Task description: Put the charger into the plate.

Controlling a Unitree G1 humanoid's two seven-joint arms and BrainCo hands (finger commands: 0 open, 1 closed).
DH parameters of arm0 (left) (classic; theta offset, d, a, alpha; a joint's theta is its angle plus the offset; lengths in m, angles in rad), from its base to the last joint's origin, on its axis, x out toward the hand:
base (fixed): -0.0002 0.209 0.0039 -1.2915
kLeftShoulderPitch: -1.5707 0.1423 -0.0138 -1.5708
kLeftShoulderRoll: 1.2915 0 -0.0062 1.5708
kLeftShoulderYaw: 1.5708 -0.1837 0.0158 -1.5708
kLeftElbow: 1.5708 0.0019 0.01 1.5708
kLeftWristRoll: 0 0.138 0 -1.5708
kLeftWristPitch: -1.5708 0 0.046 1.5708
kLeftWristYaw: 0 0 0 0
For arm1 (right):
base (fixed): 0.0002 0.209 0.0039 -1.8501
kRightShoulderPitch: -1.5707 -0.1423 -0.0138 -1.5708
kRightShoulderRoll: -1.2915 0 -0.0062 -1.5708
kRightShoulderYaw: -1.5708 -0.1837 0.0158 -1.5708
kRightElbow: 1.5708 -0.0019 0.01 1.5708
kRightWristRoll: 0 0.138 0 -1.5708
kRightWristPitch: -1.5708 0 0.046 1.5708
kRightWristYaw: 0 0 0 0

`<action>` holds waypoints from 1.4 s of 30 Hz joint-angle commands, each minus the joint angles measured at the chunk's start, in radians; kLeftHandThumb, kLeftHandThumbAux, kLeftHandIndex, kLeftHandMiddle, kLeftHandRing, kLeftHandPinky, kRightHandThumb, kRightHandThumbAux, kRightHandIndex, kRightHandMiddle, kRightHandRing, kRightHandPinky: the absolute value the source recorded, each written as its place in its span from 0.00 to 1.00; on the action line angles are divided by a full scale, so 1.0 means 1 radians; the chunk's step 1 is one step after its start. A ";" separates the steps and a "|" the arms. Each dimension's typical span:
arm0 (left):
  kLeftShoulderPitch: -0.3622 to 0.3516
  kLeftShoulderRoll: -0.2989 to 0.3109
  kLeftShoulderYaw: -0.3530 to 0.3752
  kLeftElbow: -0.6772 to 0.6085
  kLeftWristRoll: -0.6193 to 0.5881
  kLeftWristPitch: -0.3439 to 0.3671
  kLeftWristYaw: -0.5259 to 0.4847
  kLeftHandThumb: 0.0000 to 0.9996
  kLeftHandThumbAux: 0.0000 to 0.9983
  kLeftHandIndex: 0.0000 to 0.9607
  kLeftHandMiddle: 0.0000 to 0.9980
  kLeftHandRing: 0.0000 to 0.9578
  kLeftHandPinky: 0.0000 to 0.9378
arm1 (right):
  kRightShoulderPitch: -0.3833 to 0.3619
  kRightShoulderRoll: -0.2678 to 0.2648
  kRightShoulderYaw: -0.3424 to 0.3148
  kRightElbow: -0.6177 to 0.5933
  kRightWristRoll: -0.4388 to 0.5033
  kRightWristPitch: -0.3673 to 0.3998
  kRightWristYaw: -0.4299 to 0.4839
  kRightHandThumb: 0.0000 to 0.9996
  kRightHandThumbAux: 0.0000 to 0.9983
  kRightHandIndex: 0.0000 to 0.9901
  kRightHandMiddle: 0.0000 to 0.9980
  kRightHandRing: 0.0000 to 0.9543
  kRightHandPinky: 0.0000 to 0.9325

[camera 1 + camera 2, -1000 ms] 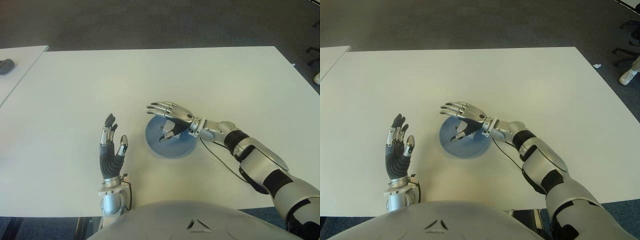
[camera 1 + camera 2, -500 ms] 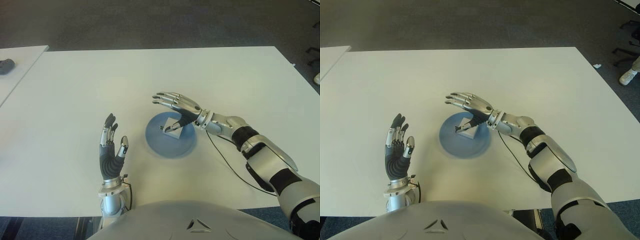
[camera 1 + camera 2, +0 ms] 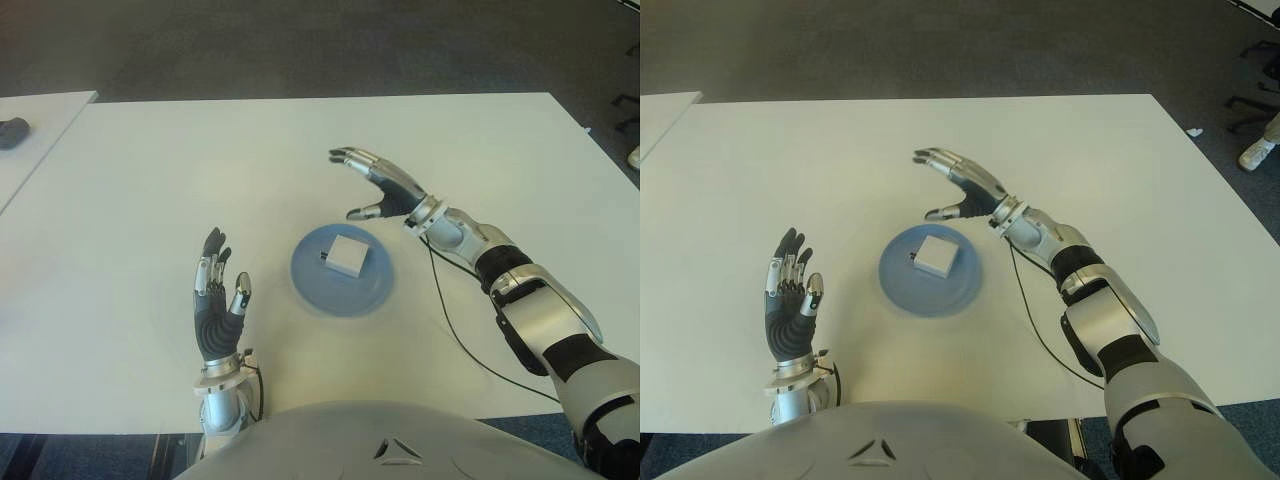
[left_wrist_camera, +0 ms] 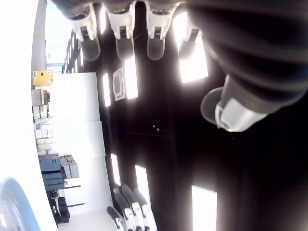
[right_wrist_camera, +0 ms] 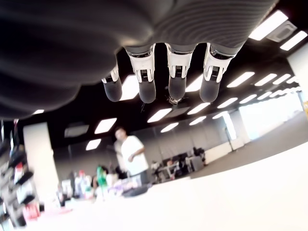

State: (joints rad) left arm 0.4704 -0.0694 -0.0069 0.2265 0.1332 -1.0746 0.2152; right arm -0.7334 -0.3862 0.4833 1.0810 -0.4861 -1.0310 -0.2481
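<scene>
White desk [image 3: 130, 180] runs across both eye views. At the left, the left hand [image 3: 217, 305] shows upright near the robot's body, fingers [image 3: 212, 262] spread and holding nothing, apart from the plate. Next comes the blue plate [image 3: 310, 290], and the white charger [image 3: 348, 255] lies flat inside it, toward the side away from the robot, touched by nothing. Right of that, the right hand [image 3: 385, 187] hovers above the desk beyond the plate, palm down, its fingers [image 3: 352, 156] extended and empty.

Judging from this, the charger is placed and the step in hand is the retreat. To do it well, the right hand should lift clear and draw back toward its own side, staying high enough that its fingers and the black cable [image 3: 450, 330] trailing along the forearm do not brush the plate rim.

The right wrist view alone shows a person [image 5: 132, 156] standing far off in the room; the eye views alone show charger and plate together.
</scene>
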 commanded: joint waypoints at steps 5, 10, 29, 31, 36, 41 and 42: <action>-0.250 0.041 0.038 0.250 -0.004 0.113 -0.001 0.21 0.56 0.12 0.07 0.05 0.07 | 0.110 0.051 -0.225 0.121 0.320 -0.022 0.251 0.09 0.26 0.00 0.00 0.00 0.00; -0.252 0.057 0.044 0.215 -0.036 0.193 -0.010 0.21 0.57 0.11 0.07 0.06 0.08 | 0.144 0.059 -0.291 0.138 0.376 -0.001 0.294 0.11 0.30 0.01 0.01 0.00 0.00; -0.267 0.101 0.050 0.165 -0.107 0.313 -0.038 0.23 0.55 0.11 0.10 0.10 0.12 | 0.235 0.230 -0.619 0.037 0.811 0.338 0.665 0.29 0.49 0.05 0.07 0.04 0.07; -0.269 0.104 0.053 0.165 -0.111 0.321 -0.038 0.23 0.55 0.11 0.10 0.10 0.12 | 0.242 0.239 -0.635 0.028 0.823 0.357 0.671 0.30 0.50 0.07 0.09 0.06 0.09; -0.282 0.130 0.078 0.172 -0.121 0.419 -0.025 0.23 0.58 0.11 0.11 0.11 0.13 | 0.263 0.266 -0.678 0.015 0.850 0.385 0.685 0.30 0.49 0.10 0.13 0.08 0.10; -0.309 0.150 0.094 0.177 -0.121 0.519 -0.023 0.21 0.60 0.11 0.12 0.12 0.15 | 0.295 0.313 -0.701 0.010 0.848 0.371 0.683 0.30 0.46 0.13 0.15 0.10 0.11; -0.315 0.153 0.096 0.179 -0.121 0.533 -0.025 0.20 0.60 0.10 0.12 0.12 0.15 | 0.302 0.323 -0.705 0.009 0.845 0.367 0.682 0.30 0.46 0.13 0.15 0.10 0.11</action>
State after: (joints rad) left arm 0.2055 0.0533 0.0653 0.3479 0.0022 -0.6127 0.2059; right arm -0.4884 -0.1059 -0.1942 1.0856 0.3362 -0.6850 0.4332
